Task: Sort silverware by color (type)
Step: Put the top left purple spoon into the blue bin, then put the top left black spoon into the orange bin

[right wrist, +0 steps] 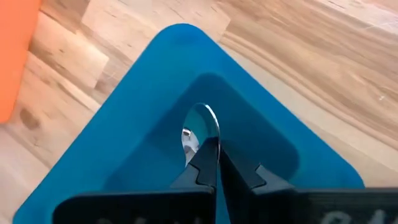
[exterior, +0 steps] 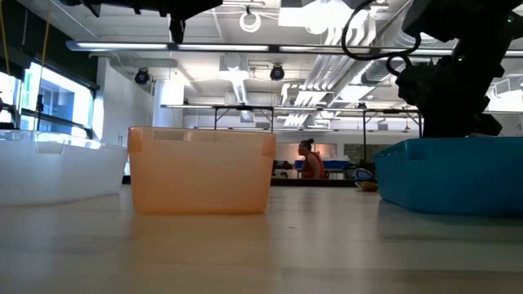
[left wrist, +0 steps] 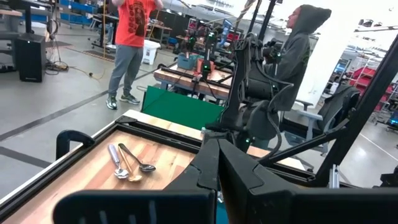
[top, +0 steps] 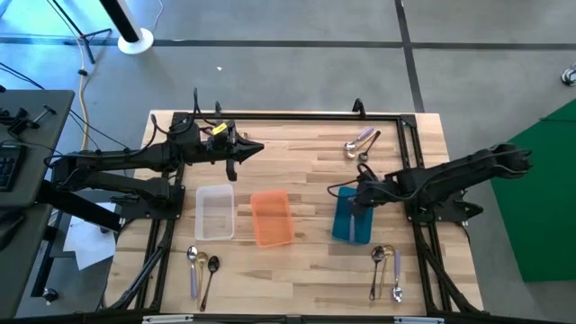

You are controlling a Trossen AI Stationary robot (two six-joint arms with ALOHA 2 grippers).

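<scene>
Silver spoon [right wrist: 200, 129] pinched in the right gripper [right wrist: 217, 167], fingers nearly together, over the blue tray [right wrist: 134, 106].

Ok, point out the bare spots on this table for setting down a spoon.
Bare wood runs along the far edge between the left gripper and the far spoon cluster, and along the near edge between the two near spoon groups. The middle is crowded: clear tray, orange tray, blue tray under the right gripper.
</scene>
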